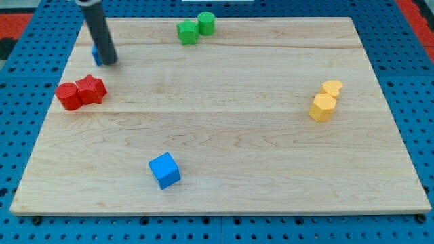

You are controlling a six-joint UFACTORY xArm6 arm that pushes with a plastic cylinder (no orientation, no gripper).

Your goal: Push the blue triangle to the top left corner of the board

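Note:
The blue triangle [96,55] is near the board's top left, mostly hidden behind my rod; only a small blue sliver shows at the rod's left side. My tip [110,62] rests on the board right against that block, on its right side. The rod slants up to the view's top left.
Two red blocks [80,93] sit together below the tip at the left. Two green blocks [196,28] are at the top centre. Two yellow blocks [326,100] are at the right. A blue cube [165,170] lies at the bottom centre. The wooden board [237,135] sits on blue pegboard.

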